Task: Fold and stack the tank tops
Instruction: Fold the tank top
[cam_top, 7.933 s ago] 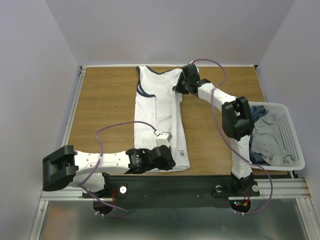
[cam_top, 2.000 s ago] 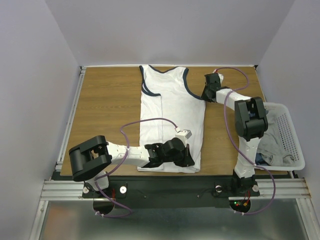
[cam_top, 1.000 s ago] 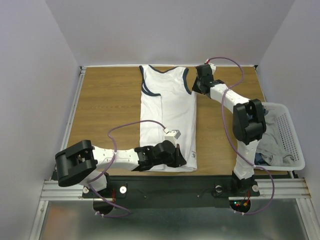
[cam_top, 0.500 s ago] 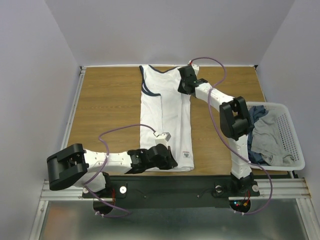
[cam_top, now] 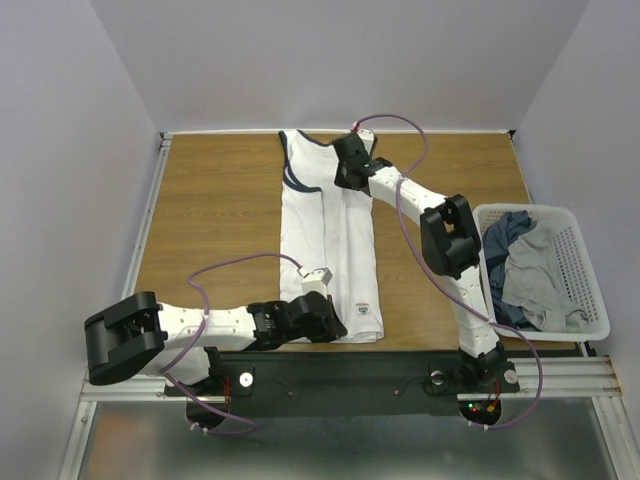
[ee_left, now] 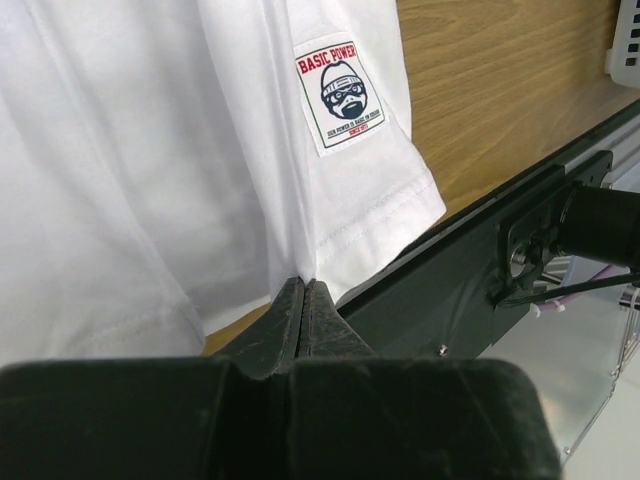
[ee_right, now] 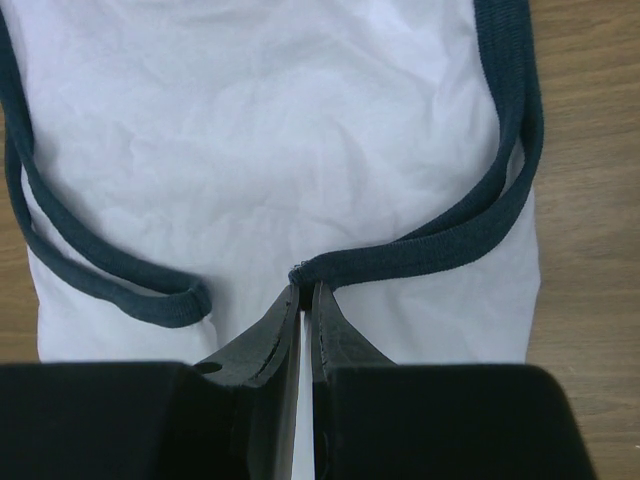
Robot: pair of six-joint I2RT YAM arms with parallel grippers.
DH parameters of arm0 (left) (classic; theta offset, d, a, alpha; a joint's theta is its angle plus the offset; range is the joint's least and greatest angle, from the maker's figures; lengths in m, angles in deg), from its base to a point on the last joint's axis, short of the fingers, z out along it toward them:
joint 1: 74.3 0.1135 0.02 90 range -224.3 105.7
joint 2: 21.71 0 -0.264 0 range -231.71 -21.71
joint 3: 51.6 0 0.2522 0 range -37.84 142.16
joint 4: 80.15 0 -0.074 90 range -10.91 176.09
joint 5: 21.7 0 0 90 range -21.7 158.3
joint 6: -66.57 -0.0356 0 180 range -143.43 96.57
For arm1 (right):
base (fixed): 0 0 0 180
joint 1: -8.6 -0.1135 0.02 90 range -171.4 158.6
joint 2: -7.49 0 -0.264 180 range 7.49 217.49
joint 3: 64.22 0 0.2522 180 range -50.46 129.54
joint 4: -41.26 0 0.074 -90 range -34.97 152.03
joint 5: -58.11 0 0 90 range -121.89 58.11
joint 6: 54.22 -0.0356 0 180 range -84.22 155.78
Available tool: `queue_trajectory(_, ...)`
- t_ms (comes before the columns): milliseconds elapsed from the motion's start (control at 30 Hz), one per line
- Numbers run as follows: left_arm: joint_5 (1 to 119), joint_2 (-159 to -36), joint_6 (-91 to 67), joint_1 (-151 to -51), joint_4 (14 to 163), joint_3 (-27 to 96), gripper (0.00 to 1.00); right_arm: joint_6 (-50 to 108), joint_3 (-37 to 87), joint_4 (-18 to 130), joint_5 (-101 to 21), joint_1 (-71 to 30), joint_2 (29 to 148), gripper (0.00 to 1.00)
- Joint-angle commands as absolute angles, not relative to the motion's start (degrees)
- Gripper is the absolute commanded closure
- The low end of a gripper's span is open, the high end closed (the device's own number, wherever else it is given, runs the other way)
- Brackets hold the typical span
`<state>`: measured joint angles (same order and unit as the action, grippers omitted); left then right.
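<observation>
**Mia:** What is the biggest thing?

**Ben:** One brown wooden table (cam_top: 215, 225). It fills the middle of the top view.

**Mia:** How many robot arms are there?

**Ben:** Two. The left arm (cam_top: 200, 322) lies low along the bottom of the frame. The right arm (cam_top: 450, 240) reaches from the bottom right up to the top middle.

**Mia:** Where is the white tank top (cam_top: 325, 250)?

**Ben:** There is one. It lies flat in the middle of the table as a long thin strip. Its neck is at the top of the frame and its hem is at the bottom. Its edges are navy.

**Mia:** What is on the right?

**Ben:** One white basket (cam_top: 580, 262), by the table's right edge. A grey top (cam_top: 530, 285) and a dark blue top (cam_top: 503, 228) are bunched up inside. I cannot tell if more are under them.

**Mia:** What do the grippers hold?

**Ben:** The left gripper (ee_left: 303, 287) has its fingers pressed together on the bottom hem of the white tank top, near its right corner. The right gripper (ee_right: 303, 290) pinches the navy edge at the bottom of an armhole. Its fingers are squeezed almost together.

**Mia:** And the smallest thing?

**Ben:** One little label (ee_left: 340, 95) sewn near the hem. It has a face with glasses and a beard, and it says BASIC POWER.
</observation>
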<state>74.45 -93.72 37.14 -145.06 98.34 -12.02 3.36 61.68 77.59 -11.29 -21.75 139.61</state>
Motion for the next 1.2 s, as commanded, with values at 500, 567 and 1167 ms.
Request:
queue_trajectory(500,75.0,-90.2,39.8,-146.0,95.1,-15.0,1.00,3.4,69.9,77.1,-7.5,-25.9,144.9,1.00)
queue_trajectory(567,75.0,-90.2,39.9,-145.9,94.9,-15.1,1.00,3.4,70.1,77.1,-7.1,-26.2,145.0,1.00)
queue_trajectory(1167,77.3,-87.5,42.0,-146.5,90.3,-15.0,1.00,3.4,72.3,77.1,-6.2,-27.9,146.4,0.99)
